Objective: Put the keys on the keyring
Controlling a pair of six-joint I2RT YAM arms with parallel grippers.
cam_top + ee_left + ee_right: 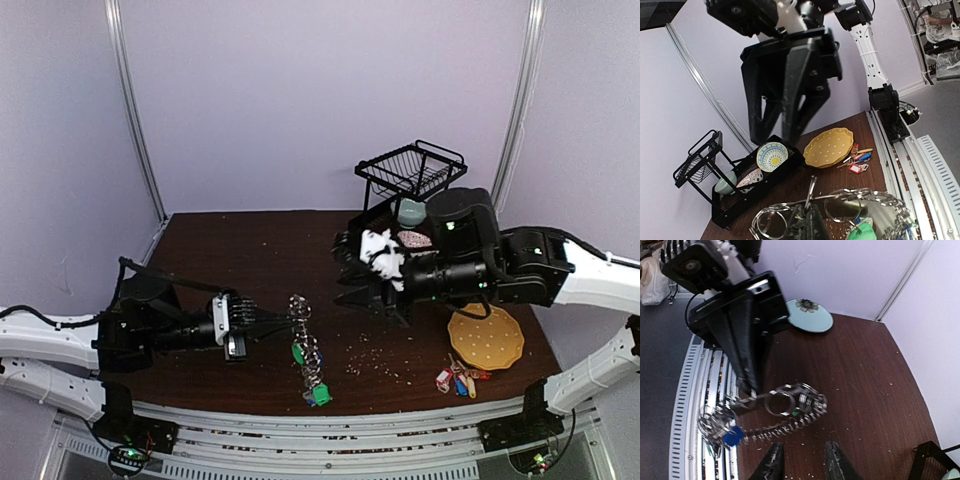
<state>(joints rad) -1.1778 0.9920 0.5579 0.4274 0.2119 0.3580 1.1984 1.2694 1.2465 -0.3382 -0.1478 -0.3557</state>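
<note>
The keyring (308, 350) is a big silver ring strung with small loops and green tagged keys (320, 394). It hangs from my left gripper (288, 320), which is shut on its upper end. In the left wrist view the closed fingers (811, 214) pinch the ring wire among the loops (840, 206). My right gripper (345, 272) is open and empty, hovering right of the ring and apart from it. In the right wrist view its fingertips (772, 465) frame bare table just short of the keyring (790, 402), which carries a blue tag (732, 437).
A loose bunch of red, yellow and blue tagged keys (458, 380) lies by a yellow plate (486, 338) at the front right. A black dish rack (410, 170) with bowls stands at the back right. A pale blue plate (810, 315) lies behind the left arm. Crumbs dot the table.
</note>
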